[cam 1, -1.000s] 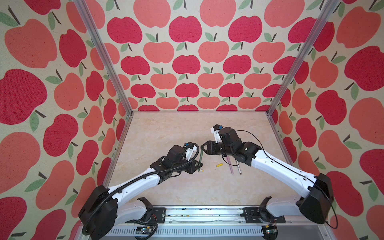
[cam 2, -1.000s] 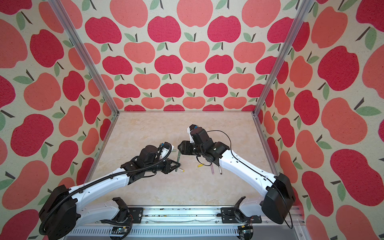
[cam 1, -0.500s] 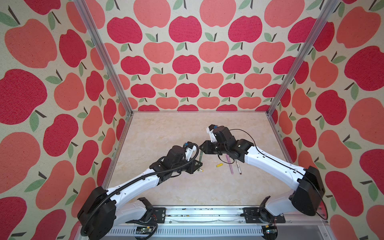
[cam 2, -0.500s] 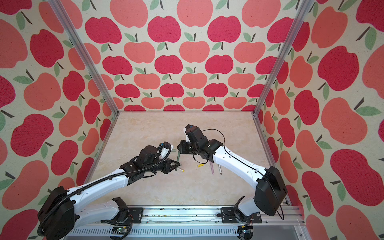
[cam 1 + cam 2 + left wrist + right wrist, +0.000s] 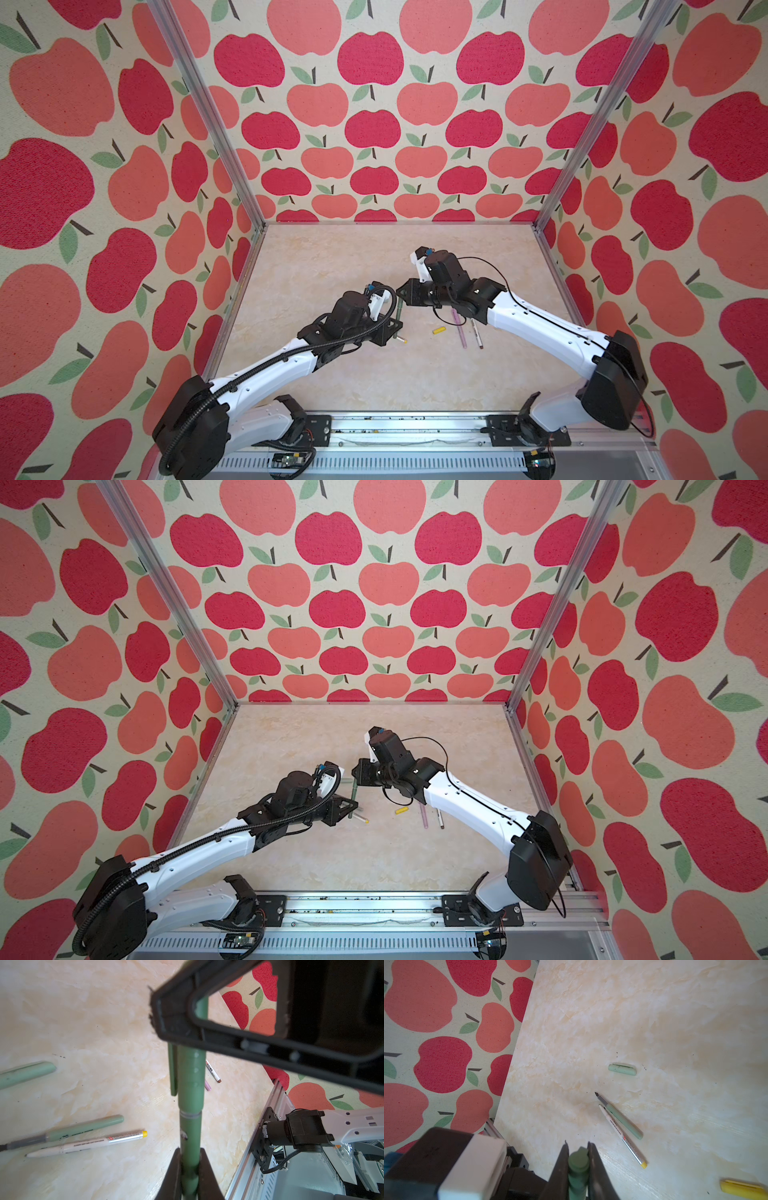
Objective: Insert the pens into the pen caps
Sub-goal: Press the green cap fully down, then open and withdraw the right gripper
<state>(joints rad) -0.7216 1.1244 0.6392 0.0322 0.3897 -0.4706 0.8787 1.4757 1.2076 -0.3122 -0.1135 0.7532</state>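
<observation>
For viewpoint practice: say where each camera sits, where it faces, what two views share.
Top views: high behind both arms, looking down over them at the table.
Left wrist: along its shut jaws, up the dark green pen.
Right wrist: past its jaws, shut on the dark green cap, toward the table.
Wrist views share: pale green pen.

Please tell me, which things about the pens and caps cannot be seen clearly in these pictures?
- Pink pen and brown-ended pen: upper ends hidden under the right arm, both top views; capped or not, unknown.
- Pale green pen: mostly hidden beneath the left gripper, both top views.
- Print on the yellow-ended pen: too small and blurred, left wrist view.
</observation>
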